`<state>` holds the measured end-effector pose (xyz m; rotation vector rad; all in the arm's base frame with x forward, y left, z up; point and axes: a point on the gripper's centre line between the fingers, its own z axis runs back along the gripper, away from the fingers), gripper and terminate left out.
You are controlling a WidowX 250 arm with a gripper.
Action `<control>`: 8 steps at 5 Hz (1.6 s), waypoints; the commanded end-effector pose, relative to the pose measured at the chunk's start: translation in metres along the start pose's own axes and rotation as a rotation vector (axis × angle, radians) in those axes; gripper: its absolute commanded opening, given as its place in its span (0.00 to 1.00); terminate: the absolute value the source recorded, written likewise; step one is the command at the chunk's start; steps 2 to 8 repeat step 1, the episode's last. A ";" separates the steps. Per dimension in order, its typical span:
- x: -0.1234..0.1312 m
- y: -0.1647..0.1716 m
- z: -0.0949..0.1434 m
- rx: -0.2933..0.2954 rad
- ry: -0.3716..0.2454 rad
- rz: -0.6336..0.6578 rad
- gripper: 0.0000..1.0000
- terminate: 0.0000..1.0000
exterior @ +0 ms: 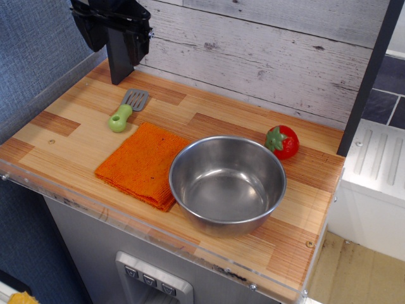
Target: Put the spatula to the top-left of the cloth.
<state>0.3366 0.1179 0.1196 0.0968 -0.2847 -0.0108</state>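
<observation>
Spatula (127,108) lies flat on the counter (57,136) just beside the top-left corner of the orange cloth (143,161), green handle toward the front-left, grey slotted blade toward the wall; placement looks done. Claw (120,66) hangs well above it, empty; one dark finger shows, and it is open. Steel bowl (226,183) overlaps the cloth's right edge, and strawberry toy (282,141) sits apart, right of the bowl.

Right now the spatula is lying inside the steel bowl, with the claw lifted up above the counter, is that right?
Not quite. The spatula lies on the wooden counter by the orange cloth's top-left corner, not in the bowl, which looks empty. The claw is lifted, as observation.image shows.
</observation>
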 end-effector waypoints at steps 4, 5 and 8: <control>0.001 0.002 0.018 0.018 -0.046 -0.004 1.00 1.00; 0.001 0.002 0.018 0.018 -0.046 -0.004 1.00 1.00; 0.001 0.002 0.018 0.018 -0.046 -0.004 1.00 1.00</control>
